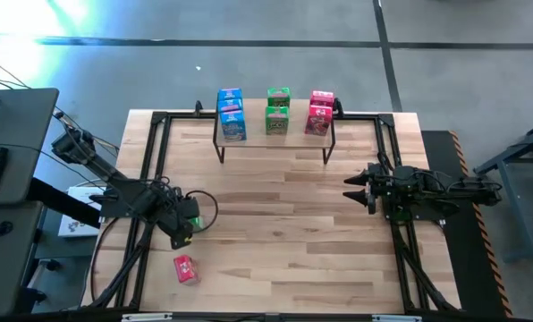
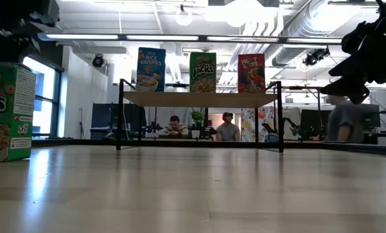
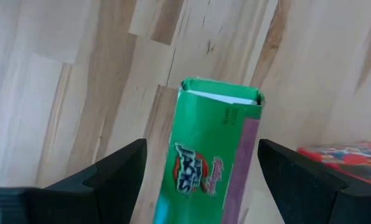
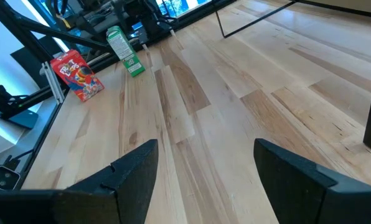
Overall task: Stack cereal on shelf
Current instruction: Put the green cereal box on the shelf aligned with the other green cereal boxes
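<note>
A green cereal box point(image 3: 210, 162) stands upright on the table near its left edge. My left gripper point(image 3: 202, 149) points down over it, open, one finger on either side of the box with a gap on both sides. The same box shows at the left of the low view point(image 2: 8, 110). A red cereal box point(image 1: 185, 268) stands upright on the table, closer to the near edge. The shelf point(image 1: 275, 139) stands at the far middle with several blue, green and red cereal boxes upright on its top. My right gripper point(image 1: 351, 190) waits open at the right.
Black frame rails point(image 1: 150, 161) run along the table's left and right sides. The wide middle of the wooden table point(image 1: 284, 224) lies between the arms. Beyond the far edge, people point(image 2: 228, 131) sit in the room behind the shelf.
</note>
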You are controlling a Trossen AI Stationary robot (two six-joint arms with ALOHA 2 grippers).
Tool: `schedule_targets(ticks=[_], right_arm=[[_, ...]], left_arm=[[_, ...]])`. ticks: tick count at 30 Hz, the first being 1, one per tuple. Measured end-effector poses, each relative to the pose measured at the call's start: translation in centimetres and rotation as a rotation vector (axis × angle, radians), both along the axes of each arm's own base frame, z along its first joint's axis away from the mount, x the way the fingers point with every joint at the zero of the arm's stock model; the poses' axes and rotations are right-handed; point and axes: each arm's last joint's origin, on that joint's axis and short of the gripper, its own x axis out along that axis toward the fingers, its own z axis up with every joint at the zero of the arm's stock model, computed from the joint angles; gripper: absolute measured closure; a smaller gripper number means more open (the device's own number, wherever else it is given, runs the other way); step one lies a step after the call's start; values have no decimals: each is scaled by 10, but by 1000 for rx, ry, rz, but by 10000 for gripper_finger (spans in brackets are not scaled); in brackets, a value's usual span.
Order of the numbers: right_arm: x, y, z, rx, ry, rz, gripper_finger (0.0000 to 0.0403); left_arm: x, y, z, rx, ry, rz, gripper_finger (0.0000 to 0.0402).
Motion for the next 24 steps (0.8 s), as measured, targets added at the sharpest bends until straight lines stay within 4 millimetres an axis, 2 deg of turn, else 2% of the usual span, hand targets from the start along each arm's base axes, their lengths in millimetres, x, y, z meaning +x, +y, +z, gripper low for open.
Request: schedule_targets(ticks=[6,17,24], right_arm=[[0,0,0,0,0,0,146],[0,0,0,0,0,0,146],[0,0,0,0,0,0,146]], left_arm=[[2,2,-8,-3,-11,-8,112],[9,10,-8,-20,-1,-27,197],[13,16,-8,-38,1,-26,227]])
